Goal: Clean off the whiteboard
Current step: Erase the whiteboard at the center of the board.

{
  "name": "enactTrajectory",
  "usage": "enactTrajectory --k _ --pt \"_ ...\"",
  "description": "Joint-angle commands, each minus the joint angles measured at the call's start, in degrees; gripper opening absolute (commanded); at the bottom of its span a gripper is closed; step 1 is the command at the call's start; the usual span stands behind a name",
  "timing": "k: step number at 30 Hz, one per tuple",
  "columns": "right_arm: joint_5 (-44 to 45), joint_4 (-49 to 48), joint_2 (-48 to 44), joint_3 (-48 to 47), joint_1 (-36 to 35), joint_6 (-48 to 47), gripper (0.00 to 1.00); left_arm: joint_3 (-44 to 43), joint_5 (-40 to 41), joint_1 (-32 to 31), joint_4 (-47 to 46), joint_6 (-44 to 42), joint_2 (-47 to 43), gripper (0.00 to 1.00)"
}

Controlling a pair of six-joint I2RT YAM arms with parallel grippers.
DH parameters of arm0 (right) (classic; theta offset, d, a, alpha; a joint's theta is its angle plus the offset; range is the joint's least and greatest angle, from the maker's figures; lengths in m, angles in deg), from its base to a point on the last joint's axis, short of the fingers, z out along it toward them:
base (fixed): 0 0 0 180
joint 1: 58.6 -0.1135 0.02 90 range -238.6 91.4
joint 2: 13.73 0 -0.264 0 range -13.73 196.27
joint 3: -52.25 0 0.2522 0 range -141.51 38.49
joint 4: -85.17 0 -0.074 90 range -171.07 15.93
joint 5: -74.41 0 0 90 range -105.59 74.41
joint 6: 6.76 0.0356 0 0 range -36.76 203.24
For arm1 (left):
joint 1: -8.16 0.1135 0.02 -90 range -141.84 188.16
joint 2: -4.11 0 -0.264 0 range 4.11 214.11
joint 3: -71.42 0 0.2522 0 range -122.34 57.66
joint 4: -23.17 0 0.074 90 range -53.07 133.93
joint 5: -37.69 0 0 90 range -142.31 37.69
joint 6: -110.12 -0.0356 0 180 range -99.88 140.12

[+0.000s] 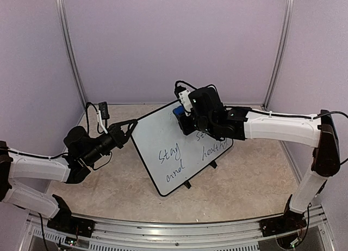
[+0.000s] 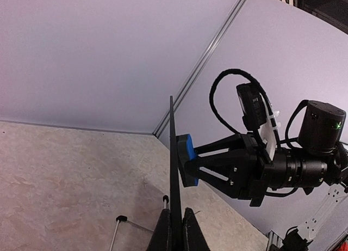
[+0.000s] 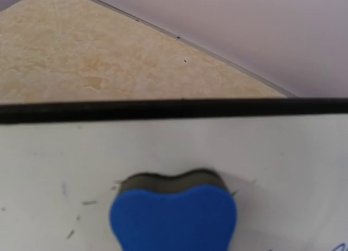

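The whiteboard (image 1: 157,139) stands tilted on small black feet, with dark handwriting (image 1: 174,158) across its lower half. My left gripper (image 1: 132,126) is shut on its left rim. In the left wrist view the board (image 2: 174,169) shows edge-on, pinched between my left gripper's (image 2: 176,229) two fingers. My right gripper (image 1: 183,115) is shut on a black-and-blue eraser (image 1: 178,110) and presses it against the board's upper part. In the right wrist view the eraser (image 3: 173,218) lies flat on the white surface (image 3: 244,147) just below the black rim (image 3: 163,109); the fingers are hidden.
Beige tabletop (image 1: 244,180) surrounds the board, closed in by pale walls with metal corner posts (image 1: 70,49). Faint dark smudges (image 3: 87,203) mark the board left of the eraser. A black stand foot (image 2: 121,219) rests on the table behind the board.
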Motion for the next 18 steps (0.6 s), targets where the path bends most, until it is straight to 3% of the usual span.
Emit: enactTrajectory --k 1,10,18 --pt "1.27 0.06 0.39 3.62 1.04 0.19 0.24 -0.64 -9.69 -1.91 -2.47 -3.64 -1.14 0.0" --pt "-1.83 -2.92 -4.89 19.07 1.0 6.48 0.23 -0.74 -9.83 -1.91 -2.8 -3.44 -0.76 0.0" --pt "-0.9 -3.43 -2.26 11.53 1.3 1.44 0.23 -0.98 -10.53 -1.91 -3.36 -3.16 0.52 0.0"
